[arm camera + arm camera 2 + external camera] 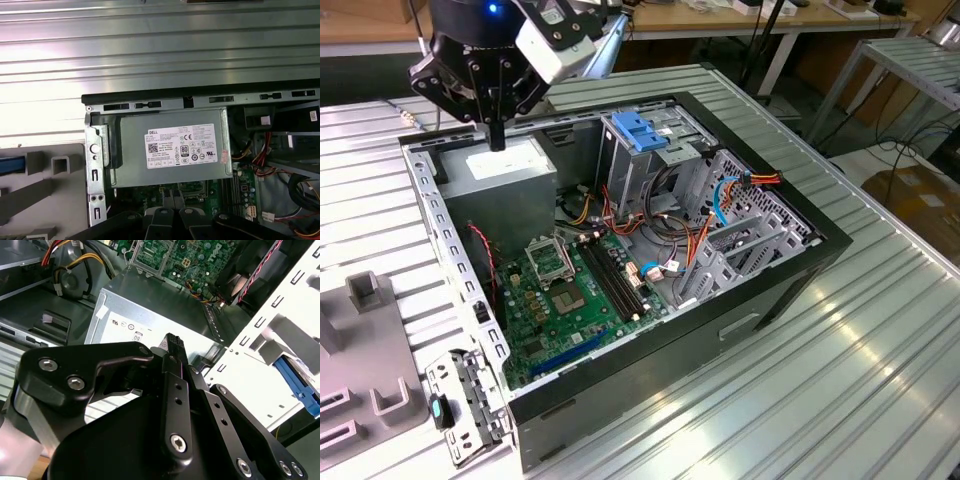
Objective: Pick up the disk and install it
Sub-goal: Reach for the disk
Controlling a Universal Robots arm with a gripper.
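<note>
Gripper [498,140] above power supply box [520,190], fingers seemingly pressed together, empty.
Blue strip [11,164] on grey fixture [55,190], cut off.

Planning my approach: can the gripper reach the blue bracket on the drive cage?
Probably yes: the blue bracket lies exposed on top; the gripper hangs over the power supply beside it, nothing between.

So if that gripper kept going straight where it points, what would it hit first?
Probably the labelled top of the grey power supply box, directly below the gripper; gap unclear.
</note>
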